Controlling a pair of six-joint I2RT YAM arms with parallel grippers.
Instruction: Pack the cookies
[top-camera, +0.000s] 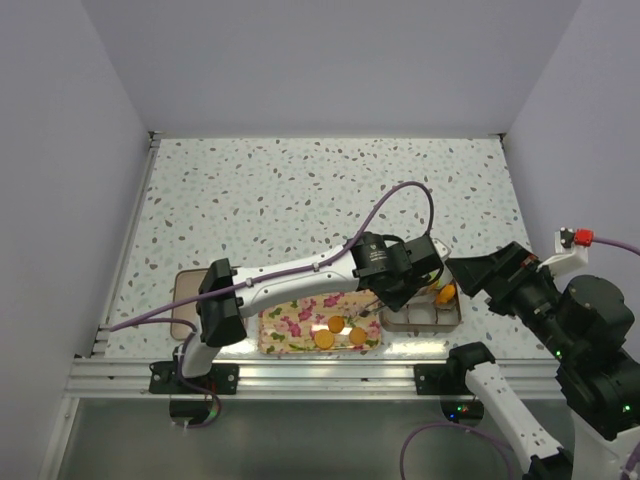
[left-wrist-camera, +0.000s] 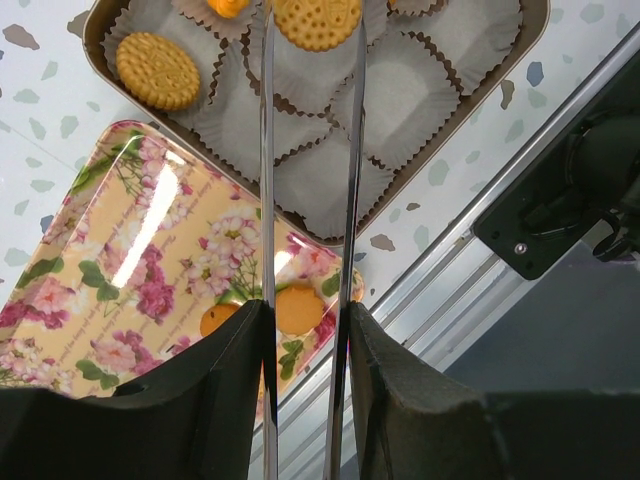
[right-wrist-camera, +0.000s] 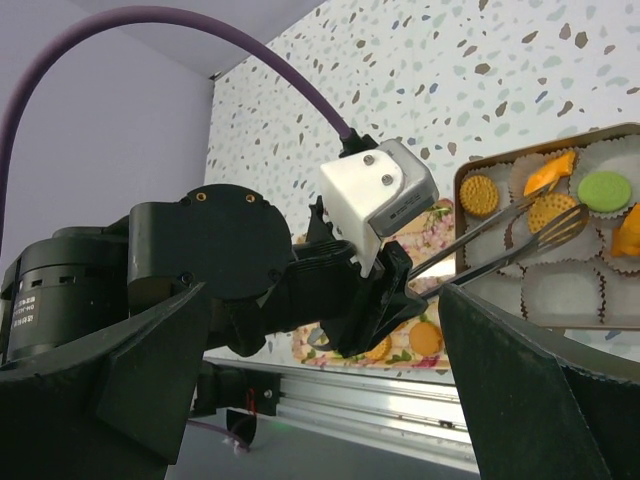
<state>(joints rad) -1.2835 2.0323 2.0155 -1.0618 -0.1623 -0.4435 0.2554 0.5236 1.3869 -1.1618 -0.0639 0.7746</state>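
My left gripper (top-camera: 400, 285) is shut on a pair of metal tongs (left-wrist-camera: 267, 200) that reach over the tin (left-wrist-camera: 95, 25) of white paper cups. The tong tips sit around a round orange cookie (left-wrist-camera: 317, 22), also seen in the right wrist view (right-wrist-camera: 545, 212); I cannot tell whether it rests in its cup. The tin holds more cookies: an orange one and a light green one (right-wrist-camera: 604, 189), and also two orange wrapped pieces. Three orange cookies (top-camera: 335, 323) lie on the floral tray (top-camera: 290, 325). My right gripper (top-camera: 470, 270) is open and empty, just right of the tin.
A brown flat lid (top-camera: 185, 300) lies at the left, partly under the left arm. The aluminium rail (top-camera: 320, 372) runs along the near edge just below tray and tin. The left arm lies across the tray.
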